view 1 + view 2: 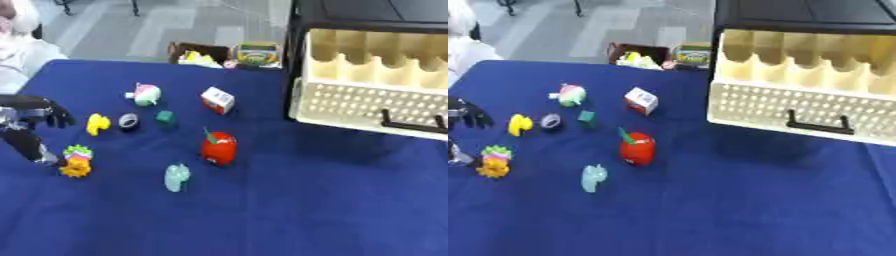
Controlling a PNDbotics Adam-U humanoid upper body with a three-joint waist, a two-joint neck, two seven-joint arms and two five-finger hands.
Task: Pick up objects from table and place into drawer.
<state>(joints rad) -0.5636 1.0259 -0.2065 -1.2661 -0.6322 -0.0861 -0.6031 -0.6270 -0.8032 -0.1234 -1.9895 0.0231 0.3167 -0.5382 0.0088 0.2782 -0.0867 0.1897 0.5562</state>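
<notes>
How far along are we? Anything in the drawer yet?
Nothing visible in the open drawer yet, though its floor is hidden. The left hand hovers near the yellow toy, holding nothing. Still on the table: the red toy, the small box, the pale green toy and other small pieces.

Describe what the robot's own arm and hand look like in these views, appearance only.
Only the left hand shows, at the left edge: black, with dark fingers and a silver-grey metallic section at the wrist behind it. Below it a slim dark grey part with a paler, shiny tip slants down toward the table; I cannot tell what part that is. No cables or markings can be made out. The right arm is out of view.
</notes>
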